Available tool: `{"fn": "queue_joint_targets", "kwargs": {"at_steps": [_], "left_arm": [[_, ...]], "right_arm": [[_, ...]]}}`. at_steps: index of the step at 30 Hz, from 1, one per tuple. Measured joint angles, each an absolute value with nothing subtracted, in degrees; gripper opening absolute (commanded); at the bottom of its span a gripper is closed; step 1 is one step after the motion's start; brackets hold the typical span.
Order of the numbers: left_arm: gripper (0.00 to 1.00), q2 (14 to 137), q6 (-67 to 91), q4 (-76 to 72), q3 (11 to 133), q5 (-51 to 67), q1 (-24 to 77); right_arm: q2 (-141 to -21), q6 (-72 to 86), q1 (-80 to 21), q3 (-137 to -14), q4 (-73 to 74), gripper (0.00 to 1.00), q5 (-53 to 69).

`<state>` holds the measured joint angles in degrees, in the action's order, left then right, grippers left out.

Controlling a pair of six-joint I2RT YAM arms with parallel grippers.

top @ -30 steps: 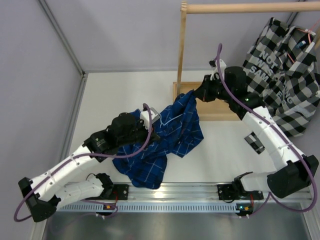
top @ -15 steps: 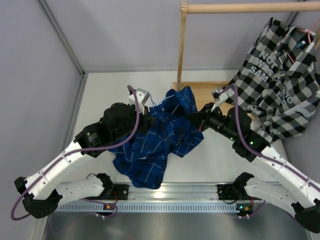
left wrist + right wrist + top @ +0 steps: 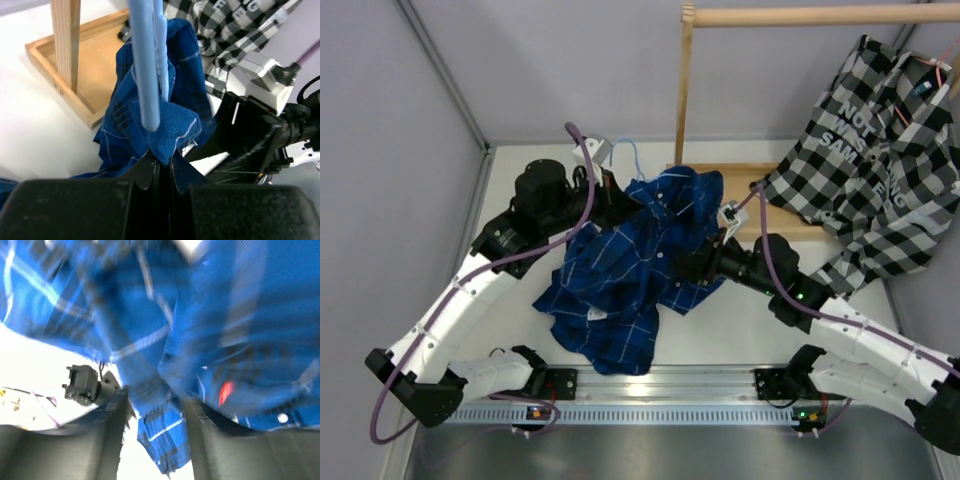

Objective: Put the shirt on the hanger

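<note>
- The left gripper (image 3: 162, 167) has been swung back toward the wall, and the right gripper (image 3: 692, 265) lowered into the shirt (image 3: 620, 285).
- A shirt fold is pinched tight by the left gripper (the hanger (image 3: 147, 65) lies against it).
- The right gripper's fingers (image 3: 114, 435) are held apart, with cloth between them.

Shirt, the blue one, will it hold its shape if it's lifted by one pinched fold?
Probably not: the shirt lies in crumpled folds, so it looks floppy. Pinched at one fold by the left pincer, it sags around the grip. It is likely light, and it may slide along the smooth hanger.
</note>
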<state>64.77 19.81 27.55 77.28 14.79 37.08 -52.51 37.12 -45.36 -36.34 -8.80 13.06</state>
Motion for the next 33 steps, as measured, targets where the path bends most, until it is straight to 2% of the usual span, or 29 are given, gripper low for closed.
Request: {"fn": "queue_joint_targets", "kwargs": {"at_steps": [1,7,10,16,23,30,33], "left_arm": [[0.00,64.8,19.7,26.7,77.3,16.7,36.1],[0.00,64.0,12.7,23.7,75.2,31.2,35.0],[0.00,64.1,9.5,23.5,73.2,40.2,35.0],[0.00,67.6,6.0,23.1,72.7,51.7,39.1],[0.00,69.6,2.8,23.0,72.5,58.2,45.6],[0.00,70.8,0.5,22.5,72.3,60.9,47.4],[0.00,71.7,-0.1,22.2,71.7,61.2,47.7]], "right_arm": [[-51.0,36.2,-45.6,-36.2,-7.3,0.54,13.6],[-30.7,29.3,-45.7,-36.9,7.0,0.58,13.6],[-24.7,24.8,-45.7,-43.3,14.9,0.59,14.9],[-30.8,15.6,-45.7,-58.9,23.0,0.61,20.1],[-44.1,9.0,-45.7,-66.0,25.8,0.59,27.4],[-50.1,9.4,-45.7,-66.1,24.4,0.38,36.8],[-50.0,10.3,-45.7,-66.0,21.8,0.39,39.7]]}}
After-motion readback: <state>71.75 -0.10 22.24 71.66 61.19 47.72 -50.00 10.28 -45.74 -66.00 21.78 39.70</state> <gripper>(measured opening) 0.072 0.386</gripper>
